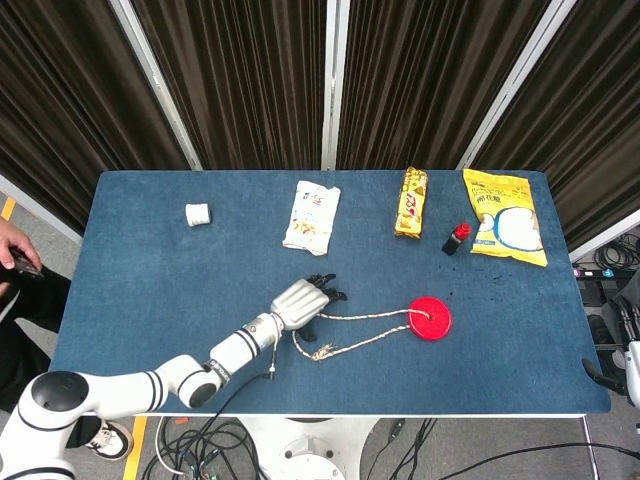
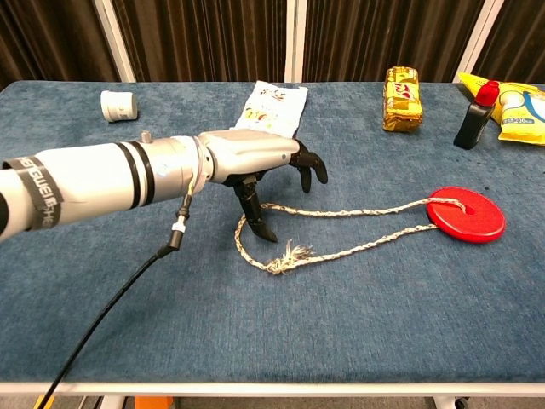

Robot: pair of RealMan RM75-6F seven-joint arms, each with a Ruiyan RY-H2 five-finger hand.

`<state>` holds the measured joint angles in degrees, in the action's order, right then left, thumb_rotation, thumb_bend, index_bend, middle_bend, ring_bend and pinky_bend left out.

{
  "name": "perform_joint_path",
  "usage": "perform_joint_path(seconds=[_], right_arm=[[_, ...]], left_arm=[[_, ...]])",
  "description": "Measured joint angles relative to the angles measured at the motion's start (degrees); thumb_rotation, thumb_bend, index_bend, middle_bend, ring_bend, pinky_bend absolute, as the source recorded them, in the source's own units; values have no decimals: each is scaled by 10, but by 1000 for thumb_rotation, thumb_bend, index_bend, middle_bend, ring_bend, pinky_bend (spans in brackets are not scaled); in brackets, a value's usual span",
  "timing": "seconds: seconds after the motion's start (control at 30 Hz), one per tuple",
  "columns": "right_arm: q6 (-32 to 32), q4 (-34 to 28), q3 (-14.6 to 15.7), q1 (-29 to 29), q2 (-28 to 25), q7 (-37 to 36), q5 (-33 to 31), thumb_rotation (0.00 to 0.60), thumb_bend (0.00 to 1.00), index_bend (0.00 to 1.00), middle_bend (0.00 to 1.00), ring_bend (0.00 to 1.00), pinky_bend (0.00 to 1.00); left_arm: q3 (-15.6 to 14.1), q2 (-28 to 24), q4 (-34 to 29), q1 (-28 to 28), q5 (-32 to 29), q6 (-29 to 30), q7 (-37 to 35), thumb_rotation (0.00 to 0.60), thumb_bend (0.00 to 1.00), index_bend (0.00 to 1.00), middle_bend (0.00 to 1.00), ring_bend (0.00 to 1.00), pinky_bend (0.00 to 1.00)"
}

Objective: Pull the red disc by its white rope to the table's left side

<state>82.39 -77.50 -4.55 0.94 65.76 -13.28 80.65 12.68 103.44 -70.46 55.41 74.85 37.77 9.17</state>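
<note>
The left hand (image 2: 255,162) hovered over the loop end of the white rope (image 2: 341,228), fingers apart and seemingly gripping nothing yet, while the red disc (image 2: 466,214) lay right of the table's (image 1: 150,300) middle, so the whole pull remained undone.

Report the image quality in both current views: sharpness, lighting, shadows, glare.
Head view: evenly lit and sharp; the frayed white twisted rope and flat red plastic disc are crisp, with no glare on the blue felt tabletop. Chest view: the silver-and-black left hand is sharp, casting only a faint shadow below; the yellow snack bag is cut off by the frame edge.
</note>
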Motion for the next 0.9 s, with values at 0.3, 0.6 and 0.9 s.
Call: perform_joint_path(seconds=[0.3,0.6,0.9], right_arm=[[-5,1,-1,-1,-1,1,-4,600,140,0,0,0,0],[-13,-5,0,2,1,15,-5,600,148,0,0,0,0],[-17,-15,-1,2,-2,27,-10,600,157,0,2,0,0]], left_arm=[[-23,5,6,-2,-5,12,2,600,204,274,506,177,241],[-41,-17,-34,-16,-22,37,46,600,280,356,698,384,388],[-54,-16,-30,-22,-25,51,59,600,328,484,813,541,519]])
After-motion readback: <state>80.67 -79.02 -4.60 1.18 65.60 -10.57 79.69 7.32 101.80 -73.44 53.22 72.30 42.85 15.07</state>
